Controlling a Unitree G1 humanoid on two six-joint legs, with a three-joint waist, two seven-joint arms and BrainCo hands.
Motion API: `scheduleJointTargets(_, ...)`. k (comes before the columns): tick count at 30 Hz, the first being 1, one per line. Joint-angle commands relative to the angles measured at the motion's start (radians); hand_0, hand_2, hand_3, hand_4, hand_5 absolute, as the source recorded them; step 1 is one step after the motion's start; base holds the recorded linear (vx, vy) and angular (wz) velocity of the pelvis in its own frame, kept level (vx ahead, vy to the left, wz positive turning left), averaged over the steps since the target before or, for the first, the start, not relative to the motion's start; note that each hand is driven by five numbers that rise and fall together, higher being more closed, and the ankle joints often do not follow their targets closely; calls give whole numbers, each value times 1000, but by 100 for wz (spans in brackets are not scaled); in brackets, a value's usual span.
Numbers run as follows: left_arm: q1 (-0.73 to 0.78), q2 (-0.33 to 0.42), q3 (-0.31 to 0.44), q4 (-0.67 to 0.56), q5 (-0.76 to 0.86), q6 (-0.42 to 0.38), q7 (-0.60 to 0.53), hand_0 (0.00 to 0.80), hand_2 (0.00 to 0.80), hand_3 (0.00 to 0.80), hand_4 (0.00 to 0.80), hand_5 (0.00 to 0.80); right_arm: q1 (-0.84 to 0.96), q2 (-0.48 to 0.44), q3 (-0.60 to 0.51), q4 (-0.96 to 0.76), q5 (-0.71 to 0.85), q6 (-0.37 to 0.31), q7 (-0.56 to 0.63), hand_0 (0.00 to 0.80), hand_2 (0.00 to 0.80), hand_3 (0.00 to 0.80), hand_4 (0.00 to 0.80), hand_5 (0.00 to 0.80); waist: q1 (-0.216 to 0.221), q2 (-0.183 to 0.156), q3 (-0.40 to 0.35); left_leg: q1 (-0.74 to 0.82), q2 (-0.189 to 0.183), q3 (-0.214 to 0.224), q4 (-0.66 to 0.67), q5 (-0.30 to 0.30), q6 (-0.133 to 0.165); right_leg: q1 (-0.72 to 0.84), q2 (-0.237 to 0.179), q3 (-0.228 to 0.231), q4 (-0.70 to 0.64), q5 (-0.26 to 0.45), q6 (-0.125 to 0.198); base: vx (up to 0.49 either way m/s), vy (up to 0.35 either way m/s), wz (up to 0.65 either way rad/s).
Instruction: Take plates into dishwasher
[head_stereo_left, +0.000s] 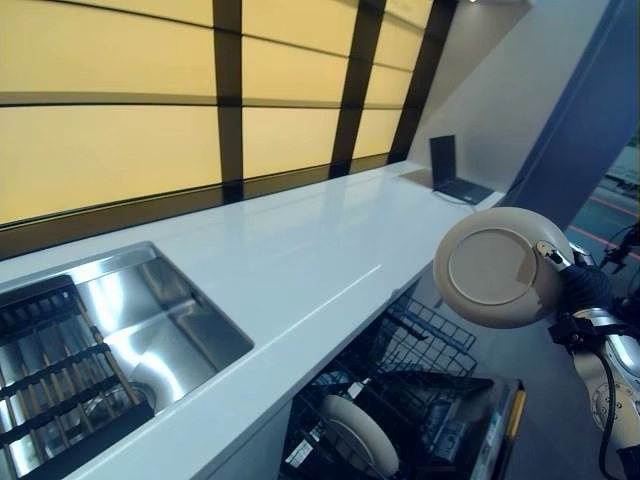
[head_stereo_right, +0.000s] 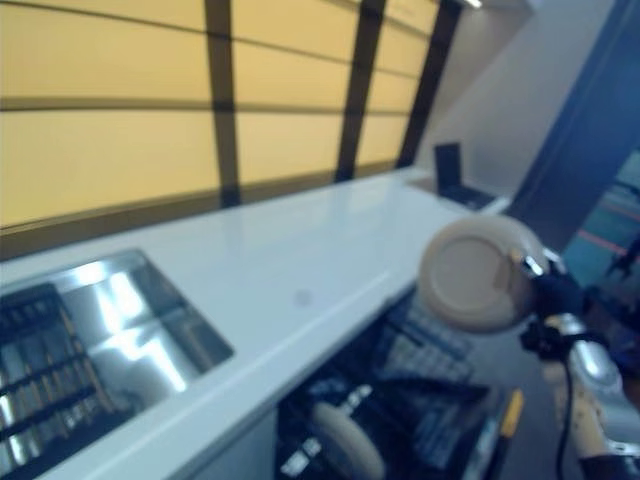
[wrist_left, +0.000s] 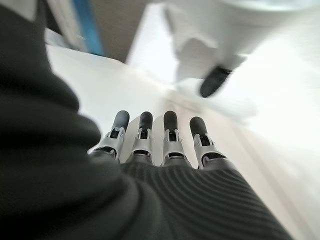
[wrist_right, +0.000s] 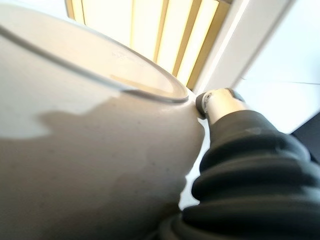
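A beige plate (head_stereo_left: 495, 268) hangs on edge in the air above the open dishwasher's black wire rack (head_stereo_left: 430, 345), its underside toward me. My right hand (head_stereo_left: 585, 290) comes in from the right and is shut on the plate's rim; in the right wrist view the plate (wrist_right: 90, 150) fills the frame with my thumb (wrist_right: 216, 102) on its edge. A second beige plate (head_stereo_left: 360, 435) stands upright in the rack below. My left hand (wrist_left: 170, 135) shows only in its own wrist view, fingers straight over a white surface, holding nothing.
The white counter (head_stereo_left: 300, 250) runs back to a laptop (head_stereo_left: 452, 170) at its far end. A steel sink (head_stereo_left: 165, 320) with a dark drying rack (head_stereo_left: 50, 370) lies at the left. The pulled-out dishwasher rack juts past the counter's front edge.
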Motion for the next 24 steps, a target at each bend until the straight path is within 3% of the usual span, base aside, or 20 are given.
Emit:
scheduleJointTargets(1,-59,-14,-11,31,23,-46,13,0,0,0,0,0,-78,-12,-49,-2,29,-58,4,800,800,800,800,800,-5,10,-9,-142,-35,-41,8,30,24,91,-16,49,43,-80,11,-141,-138,-8)
scheduleJointTargets(3,-54,-27,-23,28,20,-42,15,0,0,0,0,0,-80,-4,-40,-4,13,-54,12,800,800,800,800,800,-8,15,-6,-151,-34,-77,19,32,18,89,-7,69,30,-71,-1,-149,-120,-3)
scheduleJointTargets(4,-50,-34,-23,31,8,-43,17,0,0,0,0,0,-86,2,-25,-4,-3,-54,20,800,800,800,800,800,-1,22,-2,-163,-26,-130,30,45,27,69,-1,91,32,-57,-15,-157,-89,-8)
scheduleJointTargets(7,-51,-39,-20,51,-4,-44,15,0,0,0,0,0,-95,16,0,-4,-43,-52,30,800,800,800,800,800,-4,36,-4,-148,-19,-210,16,45,19,51,3,120,31,-55,-25,-67,-29,-39)
scheduleJointTargets(9,-54,-41,-17,60,-6,-42,13,0,0,0,0,0,-97,23,10,-5,-78,-51,30,800,800,800,800,800,-4,43,-9,-146,-11,-231,10,50,14,42,6,130,29,-53,-27,8,21,-25)
scheduleJointTargets(14,-40,-50,0,68,-18,-43,15,0,0,0,0,0,-94,13,44,-9,-264,-28,40,800,800,800,800,800,2,57,-11,-133,-9,-334,22,31,3,27,-6,163,26,-48,-27,32,67,-16)
scheduleJointTargets(24,-30,-51,10,72,-3,-56,19,0,0,0,0,0,-15,4,76,-6,-508,-44,32,800,800,800,800,800,-11,85,-2,-91,-11,-315,-18,30,-2,8,-39,125,40,-46,1,48,68,-4)
